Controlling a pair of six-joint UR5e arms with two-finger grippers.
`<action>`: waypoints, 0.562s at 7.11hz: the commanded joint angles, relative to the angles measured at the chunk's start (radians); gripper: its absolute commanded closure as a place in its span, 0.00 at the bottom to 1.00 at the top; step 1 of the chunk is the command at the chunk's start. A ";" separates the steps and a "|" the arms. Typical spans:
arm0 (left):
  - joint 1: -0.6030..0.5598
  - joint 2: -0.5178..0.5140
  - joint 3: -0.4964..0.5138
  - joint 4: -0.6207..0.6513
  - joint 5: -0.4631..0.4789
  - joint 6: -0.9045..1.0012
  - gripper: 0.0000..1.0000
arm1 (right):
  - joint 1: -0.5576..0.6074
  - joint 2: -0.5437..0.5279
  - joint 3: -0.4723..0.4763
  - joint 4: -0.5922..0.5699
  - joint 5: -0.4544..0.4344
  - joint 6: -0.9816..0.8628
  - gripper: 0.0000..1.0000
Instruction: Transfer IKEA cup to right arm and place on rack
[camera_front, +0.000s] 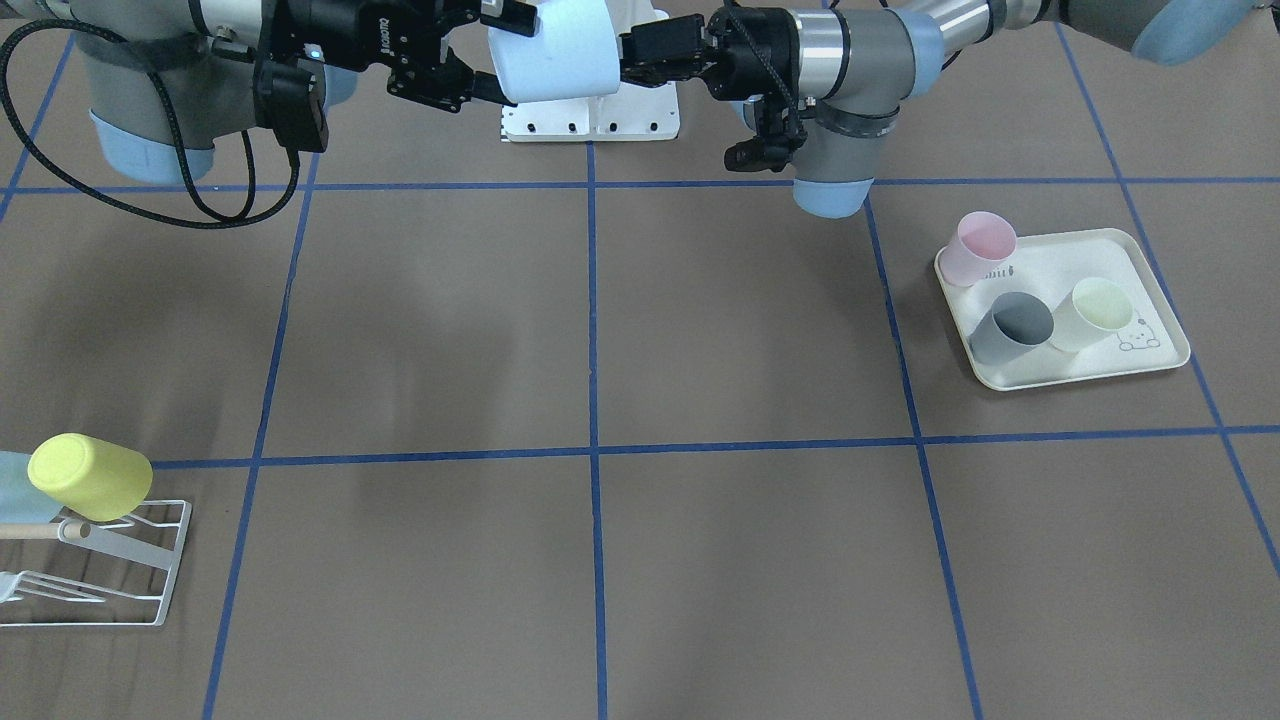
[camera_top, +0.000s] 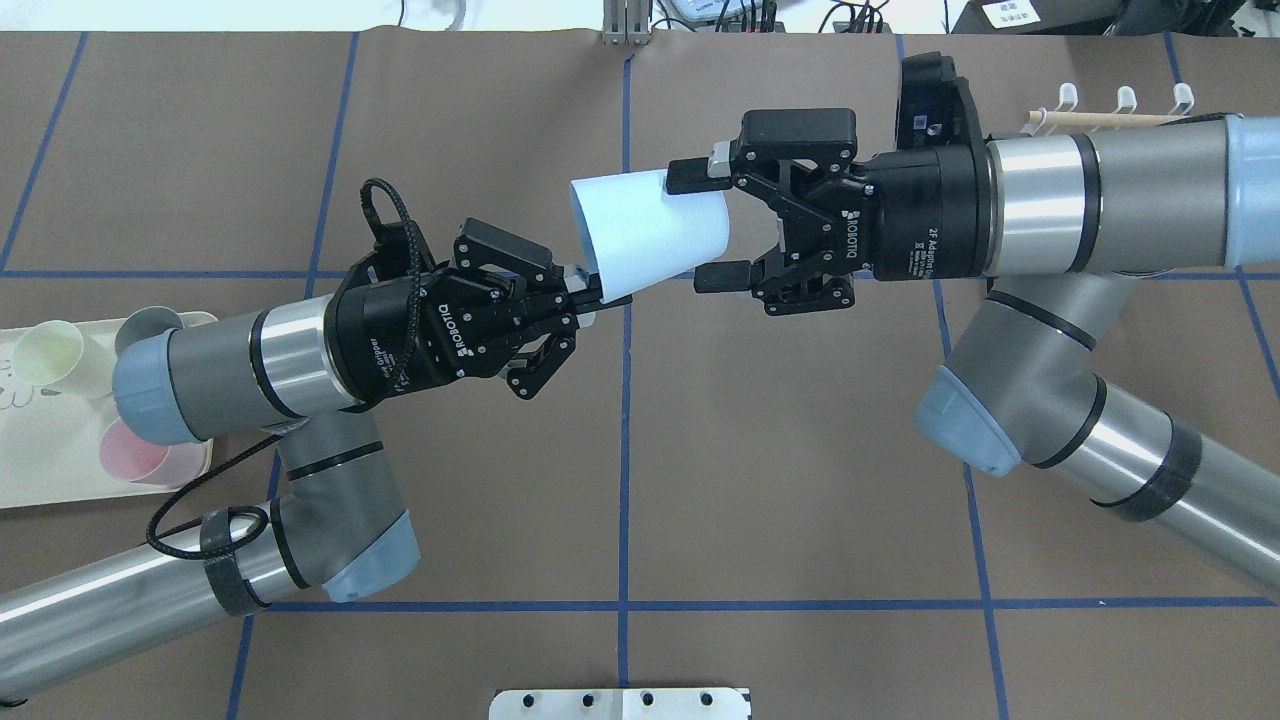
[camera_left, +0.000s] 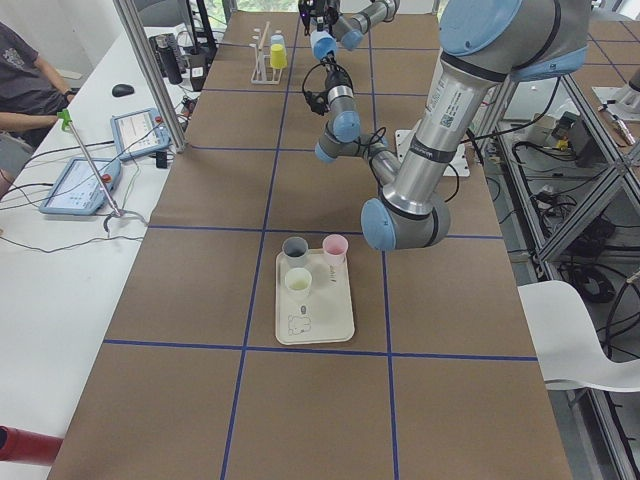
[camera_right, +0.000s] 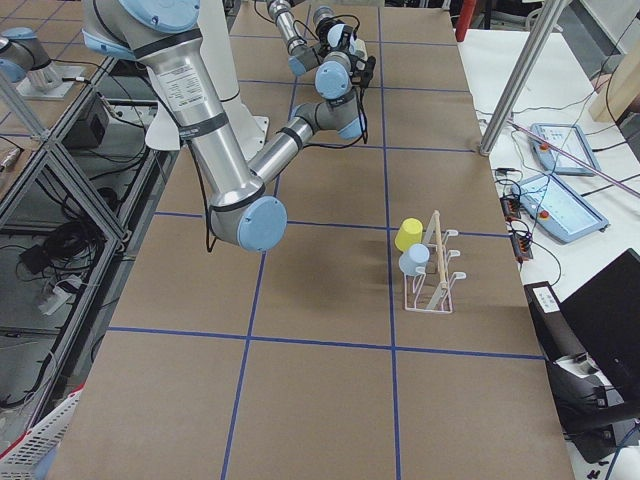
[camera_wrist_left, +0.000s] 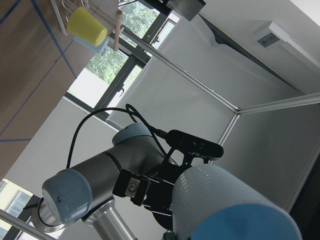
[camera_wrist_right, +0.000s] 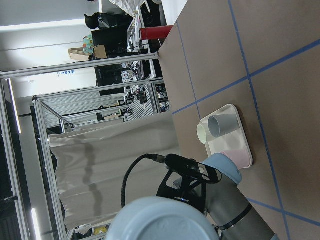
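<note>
A light blue IKEA cup (camera_top: 645, 235) hangs on its side in mid-air between the two arms, also seen in the front view (camera_front: 555, 55). My left gripper (camera_top: 585, 295) is shut on the cup's rim. My right gripper (camera_top: 708, 225) straddles the base end, its fingers still open. The white wire rack (camera_front: 120, 560) with a wooden dowel stands far off at the table's right end, also in the exterior right view (camera_right: 430, 275). It holds a yellow cup (camera_front: 90, 477) and a pale blue cup (camera_right: 413, 262).
A cream tray (camera_front: 1150, 290) on the robot's left side holds a pink cup (camera_front: 982, 248), a grey cup (camera_front: 1012, 328) and a pale green cup (camera_front: 1095, 312). The white robot base plate (camera_front: 600, 120) sits at the table's edge. Blue tape lines grid the brown table.
</note>
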 joint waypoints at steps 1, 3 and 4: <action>0.013 0.000 0.010 -0.023 0.017 0.001 1.00 | -0.002 0.002 0.000 0.002 -0.021 0.044 0.03; 0.022 0.000 0.010 -0.023 0.023 0.001 1.00 | -0.018 0.003 0.000 0.020 -0.041 0.053 0.03; 0.022 -0.001 0.010 -0.023 0.025 0.001 1.00 | -0.020 0.003 0.000 0.022 -0.042 0.053 0.03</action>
